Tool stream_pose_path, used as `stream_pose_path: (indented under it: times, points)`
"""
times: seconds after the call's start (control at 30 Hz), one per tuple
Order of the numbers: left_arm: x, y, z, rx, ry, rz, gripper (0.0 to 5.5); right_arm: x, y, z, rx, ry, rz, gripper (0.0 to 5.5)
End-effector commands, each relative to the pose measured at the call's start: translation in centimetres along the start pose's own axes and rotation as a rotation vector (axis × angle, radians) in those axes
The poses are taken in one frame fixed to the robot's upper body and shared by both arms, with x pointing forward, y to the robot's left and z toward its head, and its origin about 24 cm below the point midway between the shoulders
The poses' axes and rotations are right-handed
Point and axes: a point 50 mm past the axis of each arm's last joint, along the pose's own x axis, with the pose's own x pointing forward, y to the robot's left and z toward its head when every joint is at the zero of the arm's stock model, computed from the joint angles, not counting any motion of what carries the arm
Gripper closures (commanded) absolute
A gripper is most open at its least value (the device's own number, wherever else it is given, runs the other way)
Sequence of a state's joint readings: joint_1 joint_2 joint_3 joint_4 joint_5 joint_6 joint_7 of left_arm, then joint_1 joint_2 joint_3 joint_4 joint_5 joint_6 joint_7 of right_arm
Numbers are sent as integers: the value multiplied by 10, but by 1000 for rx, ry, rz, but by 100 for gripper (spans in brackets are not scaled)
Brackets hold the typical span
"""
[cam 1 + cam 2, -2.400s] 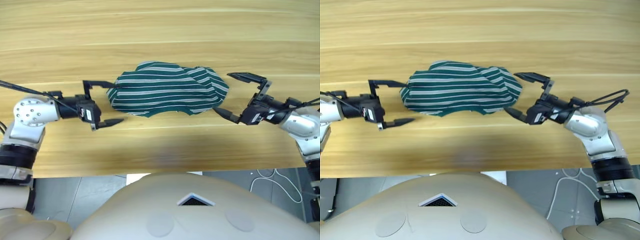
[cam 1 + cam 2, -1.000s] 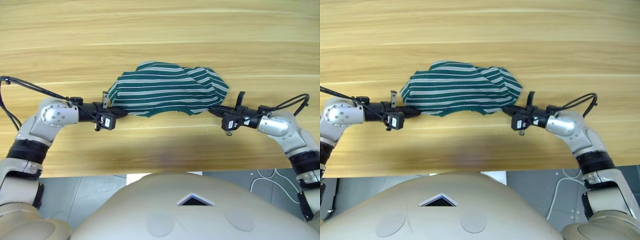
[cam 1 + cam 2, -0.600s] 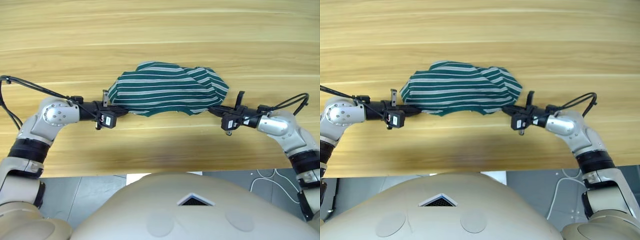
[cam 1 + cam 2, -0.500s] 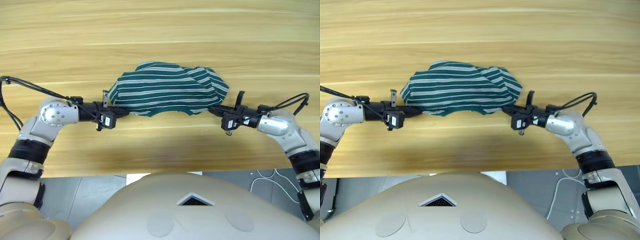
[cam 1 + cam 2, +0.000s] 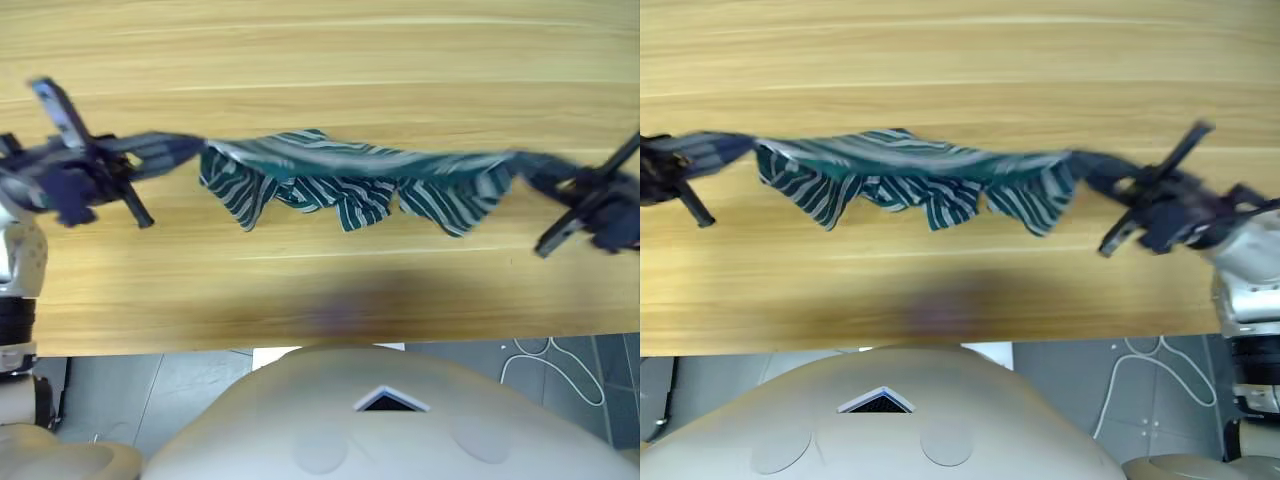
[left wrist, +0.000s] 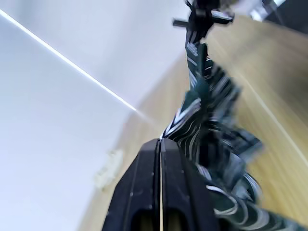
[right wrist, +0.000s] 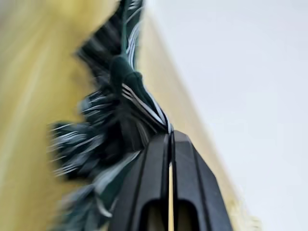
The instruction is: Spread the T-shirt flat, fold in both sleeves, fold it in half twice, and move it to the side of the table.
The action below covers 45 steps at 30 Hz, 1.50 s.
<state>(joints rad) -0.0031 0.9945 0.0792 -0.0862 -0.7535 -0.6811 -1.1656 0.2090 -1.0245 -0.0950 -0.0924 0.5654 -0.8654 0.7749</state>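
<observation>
One broad counter (image 5: 320, 60) of pale, honey-coloured wood runs across the head views, its grain laid in long bands parallel to the near edge and its top smooth with a dull sheen. Past the near edge lies a floor (image 5: 150, 390) of grey tiles, and a thin white cable (image 5: 545, 365) loops over it below the counter's near right corner. Behind the counter the wrist views show a plain, pale surface crossed by one bright line.

A dark green T-shirt with thin white stripes (image 5: 345, 185) is stretched over the middle of the counter, roughly parallel to the near edge. Its upper hem is pulled into a taut line, and the soft knit cloth below sags in several pointed, crumpled folds. Whether those folds touch the wood cannot be told.

The left gripper (image 5: 195, 148), with its black, flat, tapering fingers pressed together, pinches the T-shirt's left end toward the counter's left edge. The right gripper (image 5: 520, 165), of the same build, is clamped on the right end toward the right edge.
</observation>
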Motion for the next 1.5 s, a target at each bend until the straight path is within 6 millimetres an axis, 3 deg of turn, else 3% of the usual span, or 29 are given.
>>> stream_pose_path:
  times: [0.03,0.1,0.17,0.23,0.27,0.3,0.4,0.47,0.53,0.57,0.6,0.63,0.67,0.7,0.73,0.77,0.83,0.9,0.93,1.03,1.1,1.2,1.3,1.4,1.5]
  points:
    - [-11,16,53,-58,-320,11,547,-16,-20,57,-56,-227,-8,549]
    - [-24,3,71,-67,-425,-86,547,-25,-5,82,-87,-340,101,549]
    - [-31,-5,82,-73,-486,-128,547,-37,-7,98,-63,-443,100,549]
    - [-31,-14,89,-88,-495,-147,547,-49,-11,108,11,-550,108,549]
    - [-28,-18,83,-95,-439,-169,547,-49,-9,102,29,-511,136,549]
    - [-24,-24,63,-79,-274,-208,547,-42,-3,83,41,-380,191,549]
    - [-15,-36,-28,-46,325,-400,547,-16,16,0,0,159,431,549]
    - [-8,-28,-67,-15,549,-516,547,-5,9,-37,-67,377,565,549]
    - [6,8,-88,-28,658,-597,547,15,-30,-64,-176,569,681,549]
    - [14,40,-95,-29,738,-584,547,39,-64,-77,-274,690,645,549]
    - [30,89,-94,15,830,-436,547,83,-119,-79,-409,758,387,549]
    - [47,137,-81,112,884,-235,547,123,-175,-59,-509,752,45,549]
    - [71,205,-41,262,791,235,547,142,-242,-7,-531,641,-501,549]
    - [79,254,10,322,618,665,547,139,-279,34,-508,548,-854,549]
    - [61,287,62,348,440,1089,547,130,-298,63,-446,444,-1057,549]
    - [45,299,95,344,307,1279,547,121,-307,80,-426,374,-1149,549]
    - [36,301,109,343,243,1297,547,112,-309,83,-418,325,-1156,549]
    - [46,292,81,403,391,1136,547,107,-298,55,-456,431,-1064,549]
    - [47,282,56,493,522,1066,547,99,-287,30,-461,508,-1011,549]
    - [38,231,-22,588,671,883,547,70,-241,-38,-481,675,-857,549]
    - [28,187,-62,426,566,856,547,57,-200,-69,-456,659,-756,549]
    - [20,117,-106,150,413,774,547,53,-141,-100,-393,621,-613,549]
    - [19,32,-134,-112,333,457,547,55,-89,-119,-301,603,-462,549]
    - [9,-55,-147,-359,360,103,547,55,-19,-121,-237,536,-92,549]
    - [-2,-100,-145,-427,421,-99,547,30,50,-98,-148,429,315,549]
